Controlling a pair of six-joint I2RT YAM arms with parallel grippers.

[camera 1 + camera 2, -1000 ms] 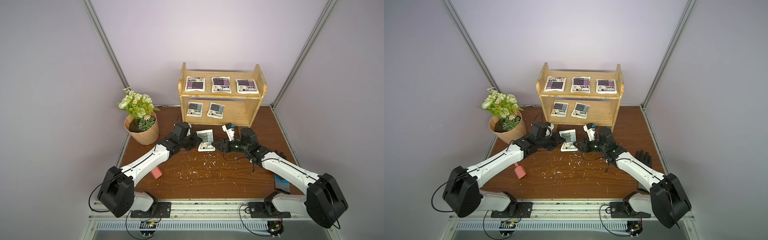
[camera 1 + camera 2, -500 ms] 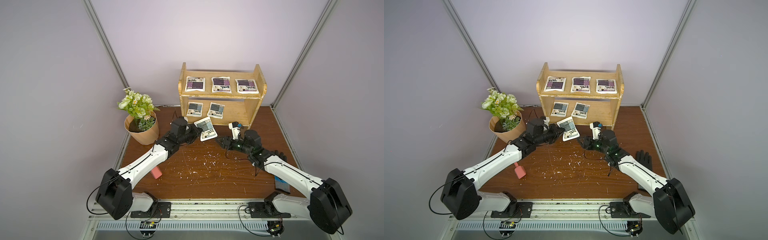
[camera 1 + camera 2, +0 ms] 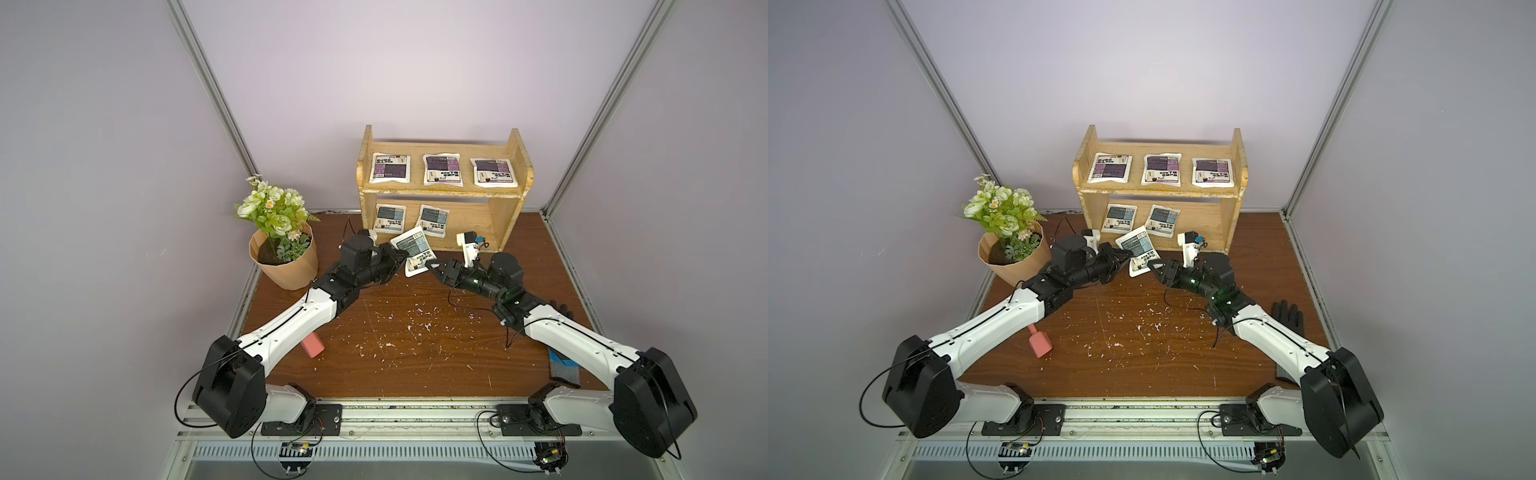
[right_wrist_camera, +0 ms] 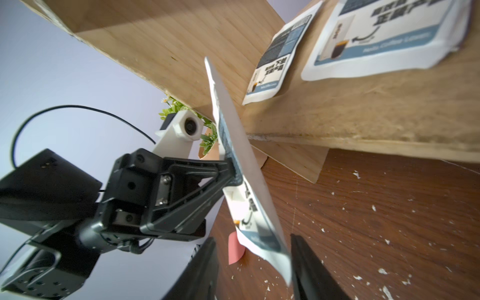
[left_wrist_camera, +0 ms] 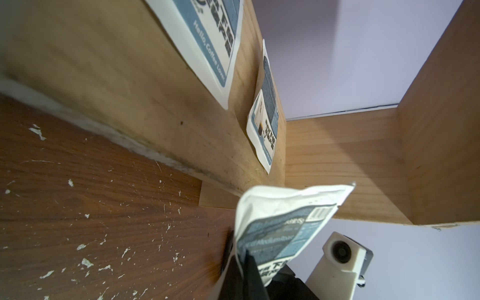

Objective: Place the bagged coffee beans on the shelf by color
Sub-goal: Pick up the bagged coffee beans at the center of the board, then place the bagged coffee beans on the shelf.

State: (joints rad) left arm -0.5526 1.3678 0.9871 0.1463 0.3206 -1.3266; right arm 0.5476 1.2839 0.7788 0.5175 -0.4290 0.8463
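Your left gripper (image 3: 401,259) is pinched tight on a grey-blue coffee pouch (image 3: 413,249), clamping it by one side edge. You can see that grip really well in the right wrist view, where the black fingers (image 4: 228,171) squeeze the bag about halfway along. The pouch is up off the worktop (image 3: 415,353), tilted, and hangs just in front of the lower tier of the wooden shelf (image 3: 515,166). Both top views show it there.

Your right gripper (image 3: 432,266) is spread apart, with the pouch's lower corner sitting between its two fingers. In the right wrist view that corner (image 4: 283,259) is right up against one finger (image 4: 306,265), but I can't tell if it's actually touching. The other finger is clearly apart from the bag.

On the shelf, three purple pouches (image 3: 442,169) lie flat in a row on the top tier. Two more grey-blue pouches (image 3: 390,218) lie side by side on the lower tier, toward your left side of it, so the right part of that tier is bare wood.

Other stuff around: a tan flower pot (image 3: 286,266) with white flowers stands beside your left arm. A pink block (image 3: 311,345) peeks out from under that arm's forearm. A black glove (image 3: 1287,318) lies behind your right arm. The worktop is covered in little white flecks.
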